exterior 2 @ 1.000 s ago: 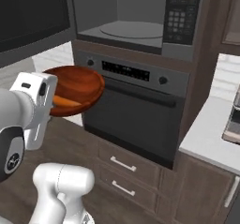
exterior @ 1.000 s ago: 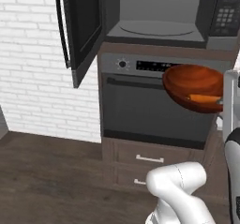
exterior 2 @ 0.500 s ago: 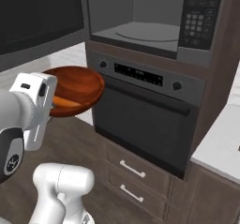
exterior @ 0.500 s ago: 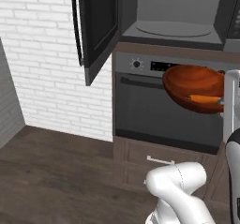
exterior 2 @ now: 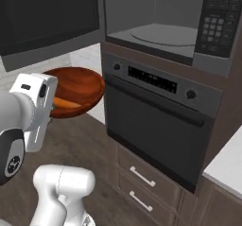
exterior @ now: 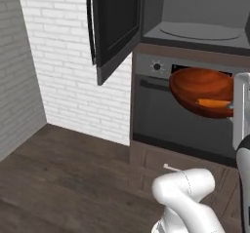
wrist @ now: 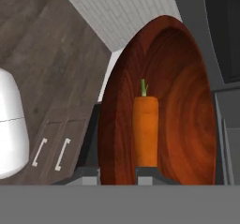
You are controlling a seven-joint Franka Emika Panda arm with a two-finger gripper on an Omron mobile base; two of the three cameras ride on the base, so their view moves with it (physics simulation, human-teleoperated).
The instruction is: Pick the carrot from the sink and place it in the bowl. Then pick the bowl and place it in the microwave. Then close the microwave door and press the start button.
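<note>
Ahead, fingers (wrist: 118,175) pinch the bowl (exterior: 200,88) holding the carrot (wrist: 145,131), before the oven (exterior 2: 160,121), below the microwave (exterior 2: 165,21).

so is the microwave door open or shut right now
Open. The microwave door is swung out to the left, leaving the microwave cavity and its round turntable exposed above the oven.

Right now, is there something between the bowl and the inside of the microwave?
Nothing visible blocks it. The microwave door is swung open, and the bowl with the carrot is in front of the oven, below the microwave opening.
</note>
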